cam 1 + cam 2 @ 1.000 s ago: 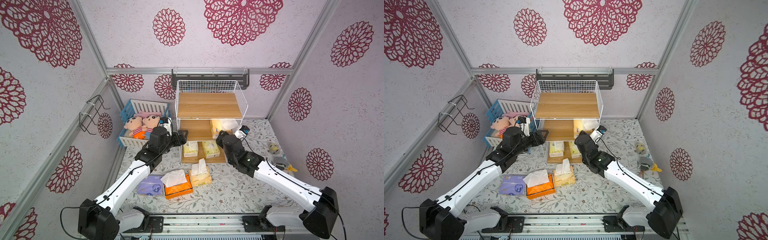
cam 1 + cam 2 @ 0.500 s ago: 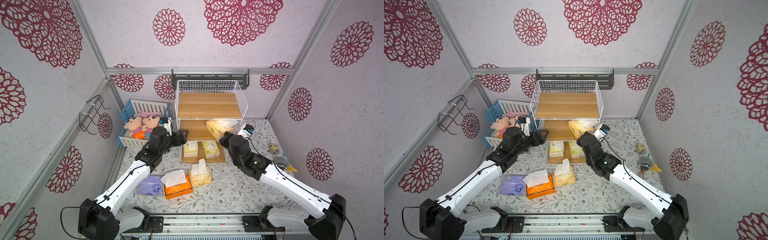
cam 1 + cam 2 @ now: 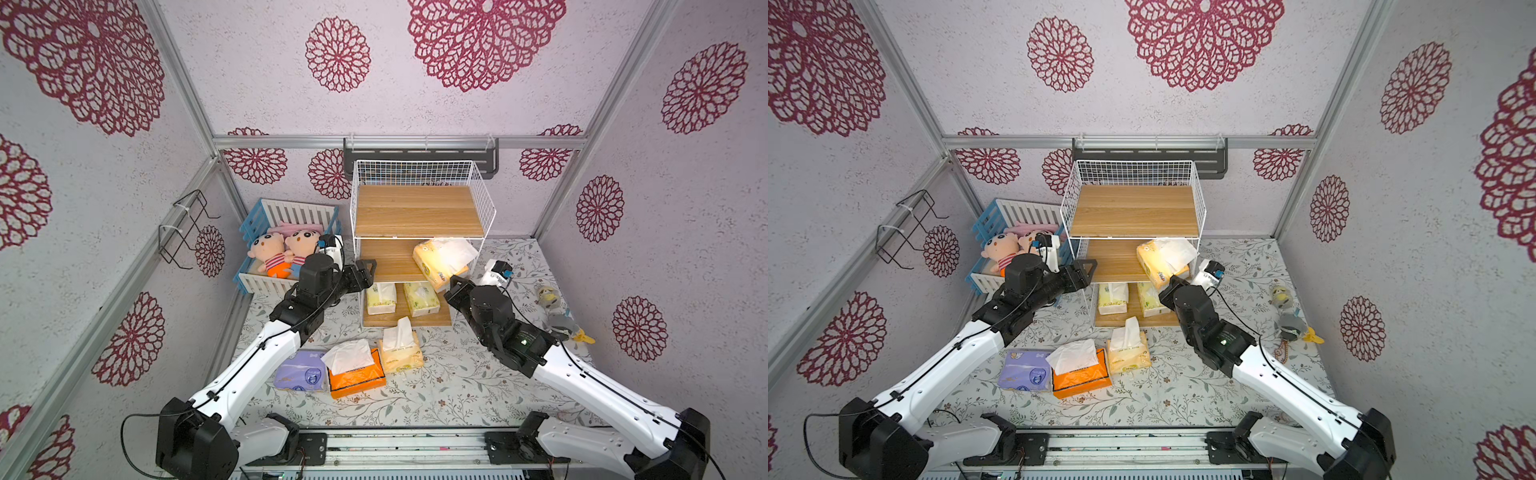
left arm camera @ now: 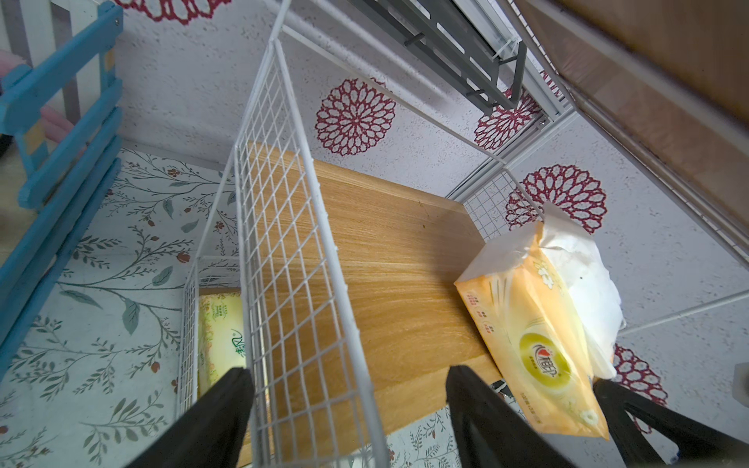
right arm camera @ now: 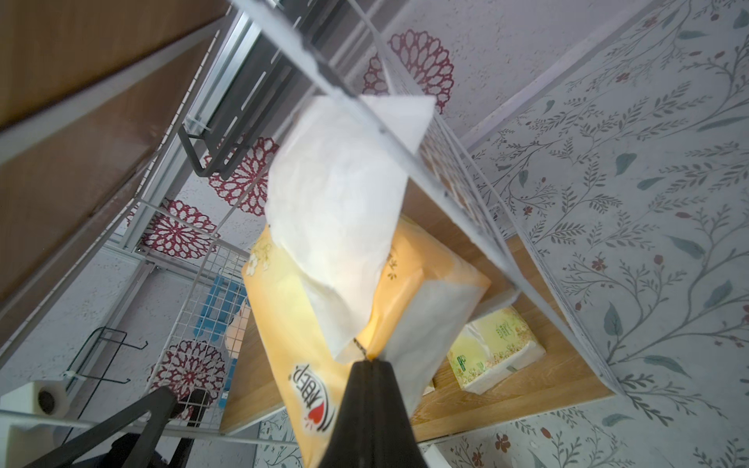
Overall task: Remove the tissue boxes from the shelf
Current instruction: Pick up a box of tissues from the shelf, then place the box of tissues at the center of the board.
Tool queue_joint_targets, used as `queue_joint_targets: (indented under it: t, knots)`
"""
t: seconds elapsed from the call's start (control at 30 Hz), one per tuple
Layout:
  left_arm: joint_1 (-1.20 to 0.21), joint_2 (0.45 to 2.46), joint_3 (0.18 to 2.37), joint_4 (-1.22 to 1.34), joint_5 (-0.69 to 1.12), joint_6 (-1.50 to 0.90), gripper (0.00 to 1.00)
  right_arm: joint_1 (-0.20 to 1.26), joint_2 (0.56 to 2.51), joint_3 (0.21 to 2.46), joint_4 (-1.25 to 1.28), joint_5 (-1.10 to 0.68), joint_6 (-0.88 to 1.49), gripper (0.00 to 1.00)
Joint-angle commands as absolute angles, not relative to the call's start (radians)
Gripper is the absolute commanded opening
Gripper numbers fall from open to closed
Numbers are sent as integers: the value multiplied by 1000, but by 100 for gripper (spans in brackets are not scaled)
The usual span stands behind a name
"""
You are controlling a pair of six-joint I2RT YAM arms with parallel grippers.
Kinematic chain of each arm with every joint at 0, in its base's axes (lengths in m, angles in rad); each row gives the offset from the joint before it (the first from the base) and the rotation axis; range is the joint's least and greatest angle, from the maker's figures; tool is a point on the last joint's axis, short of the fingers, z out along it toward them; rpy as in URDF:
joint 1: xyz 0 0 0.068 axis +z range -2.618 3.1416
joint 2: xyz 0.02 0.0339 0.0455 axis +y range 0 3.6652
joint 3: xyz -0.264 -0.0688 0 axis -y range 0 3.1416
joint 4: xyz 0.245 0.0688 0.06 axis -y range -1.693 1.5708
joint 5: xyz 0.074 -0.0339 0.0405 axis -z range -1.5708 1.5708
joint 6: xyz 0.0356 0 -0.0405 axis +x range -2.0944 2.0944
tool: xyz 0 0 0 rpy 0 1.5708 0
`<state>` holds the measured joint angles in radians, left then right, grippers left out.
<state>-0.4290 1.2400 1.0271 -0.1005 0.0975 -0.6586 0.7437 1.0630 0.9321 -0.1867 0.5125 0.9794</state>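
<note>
Pinch grip: right gripper (image 3: 452, 283) holds yellow tissue pack (image 3: 432, 262) at shelf (image 3: 417, 208) middle tier.
Both top views: pack tilted, ahead of the closed jaws. Left wrist: left gripper (image 4: 348, 370) jaws spread, wire side panel (image 4: 283, 243) seemingly between them. Right wrist: jaws pressed together on pack's end seam.

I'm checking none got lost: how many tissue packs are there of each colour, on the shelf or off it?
lavender pack: 1
orange pack: 1
yellow or cream packs: 4
Total: 6
</note>
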Motion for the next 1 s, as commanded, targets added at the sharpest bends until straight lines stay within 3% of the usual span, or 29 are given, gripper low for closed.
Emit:
queue_joint_targets:
  t: [0.0,0.47,0.97]
  knots:
    - [-422,1209,1037,-112,79,-652,82,742,1012,914,-206,445,948,0]
    - [-426,1212,1093,-128,76,-684,81,749,805,785,-319,339,993,0]
    - [-431,1130,1095,-187,20,-684,81,780,663,478,-356,222,1077,0]
